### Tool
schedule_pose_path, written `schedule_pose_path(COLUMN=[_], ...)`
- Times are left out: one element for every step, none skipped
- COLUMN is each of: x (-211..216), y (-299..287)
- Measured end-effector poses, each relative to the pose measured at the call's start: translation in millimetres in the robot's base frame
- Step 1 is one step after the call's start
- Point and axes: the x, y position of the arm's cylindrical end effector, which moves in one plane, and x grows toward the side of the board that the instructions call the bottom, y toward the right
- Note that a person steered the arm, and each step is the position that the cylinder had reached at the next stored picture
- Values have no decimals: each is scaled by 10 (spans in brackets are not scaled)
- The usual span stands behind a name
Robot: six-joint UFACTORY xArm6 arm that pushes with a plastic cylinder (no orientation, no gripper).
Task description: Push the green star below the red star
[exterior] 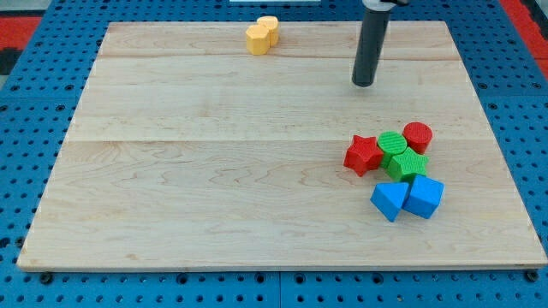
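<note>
The green star [407,164] lies in a tight cluster at the view's lower right, just right of and slightly below the red star [363,155], touching it. A green round block [392,143] sits above and to the left of the green star. My tip [364,84] is at the view's upper right, well above the cluster and apart from every block, roughly straight above the red star.
A red round block [418,136] sits at the cluster's top right. A blue triangular block [390,201] and a blue block [424,196] lie just below the green star. Two yellow blocks [262,35] sit together near the board's top edge [171,24].
</note>
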Motion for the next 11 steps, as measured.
schedule_pose_path(x=[0, 0, 54, 469, 887, 1370, 1461, 1718, 1957, 1927, 1781], y=[8, 5, 161, 593, 623, 535, 850, 1157, 795, 255, -32])
